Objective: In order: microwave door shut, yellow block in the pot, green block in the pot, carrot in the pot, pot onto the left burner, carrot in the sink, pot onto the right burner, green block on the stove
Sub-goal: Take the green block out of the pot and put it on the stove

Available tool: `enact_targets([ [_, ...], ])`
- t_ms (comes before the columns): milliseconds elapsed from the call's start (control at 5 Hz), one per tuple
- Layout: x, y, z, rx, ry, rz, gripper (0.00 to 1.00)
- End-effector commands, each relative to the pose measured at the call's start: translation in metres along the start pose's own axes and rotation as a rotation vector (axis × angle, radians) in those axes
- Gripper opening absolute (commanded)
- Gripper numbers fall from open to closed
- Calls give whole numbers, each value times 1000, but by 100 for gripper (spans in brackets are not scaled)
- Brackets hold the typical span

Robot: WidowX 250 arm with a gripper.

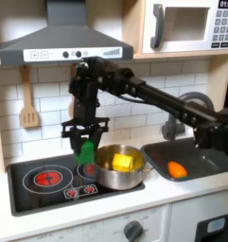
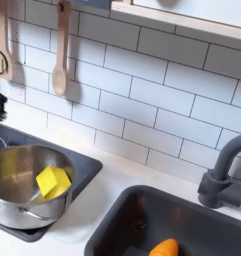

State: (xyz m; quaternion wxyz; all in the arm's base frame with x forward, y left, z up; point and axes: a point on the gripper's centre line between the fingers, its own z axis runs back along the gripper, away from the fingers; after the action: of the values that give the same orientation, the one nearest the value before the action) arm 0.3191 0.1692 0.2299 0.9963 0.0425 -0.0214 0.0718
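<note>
Currently the end effector (image 1: 85,142) is seen in the first exterior view, pointing down over the stove (image 1: 30,189), just to the first exterior view's left of the pot (image 1: 120,167). The green block (image 1: 86,152) is clamped between its fingers, held upright and slightly above the cooktop near the right burner ring; contact with the stove surface cannot be told.

The pot is seated on the first exterior view's right side of the stove, partly over the right burner. The yellow block (image 1: 123,164) is seen lying inside it in both exterior views, tilted against the bottom in the second exterior view (image 2: 52,181). The pot rim (image 2: 64,160) and one side handle are seen at close range in the second exterior view.

The carrot (image 1: 176,169) is lying in the sink (image 1: 205,154), well apart from the pot; in the second exterior view only its orange end (image 2: 164,247) is caught at the bottom edge inside the basin (image 2: 122,225). The faucet (image 2: 224,175) is mounted behind the sink.

The microwave door (image 1: 182,25) is shut, flush with the cabinet, handle at the first exterior view's left edge of the door.

A wooden spatula (image 1: 28,112) is hung on the tile wall left of the arm in the first exterior view; a wooden spoon (image 2: 60,50) is hung on the tiles in the second exterior view.
</note>
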Motion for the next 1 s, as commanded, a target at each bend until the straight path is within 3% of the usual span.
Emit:
enact_targets([
  [0,-3,30,-14,2,32,54,0],
  [600,9,31,-45,7,68,46,0],
  [800,10,30,-61,-11,105,47,0],
])
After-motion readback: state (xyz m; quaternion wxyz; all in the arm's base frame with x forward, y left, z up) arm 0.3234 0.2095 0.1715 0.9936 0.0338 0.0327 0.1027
